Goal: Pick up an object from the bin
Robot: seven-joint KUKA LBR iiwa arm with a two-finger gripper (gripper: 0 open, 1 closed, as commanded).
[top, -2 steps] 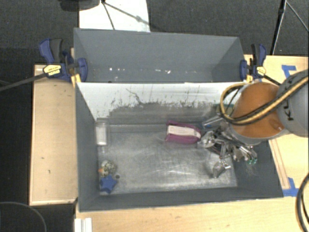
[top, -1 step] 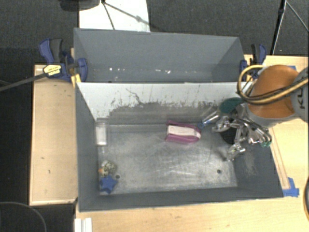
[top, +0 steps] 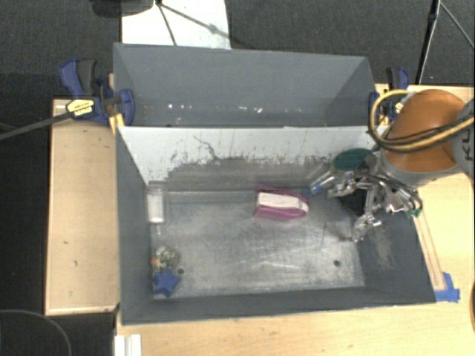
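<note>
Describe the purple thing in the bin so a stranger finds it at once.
Take the grey bin and look at the middle of its floor, toward the back wall. A small block lies there alone, the only purple-and-white thing.

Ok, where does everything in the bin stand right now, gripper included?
Gripper: down at the right end of the bin, apart from the packet.
Purple-and-white packet: lying flat mid-floor, untouched.
Clear tube: lying along the left wall.
Small greenish lump: resting near the front-left corner.
Blue piece: in the front-left corner, beside the lump.
Dark green thing: at the back wall, partly hidden behind the gripper.
</note>
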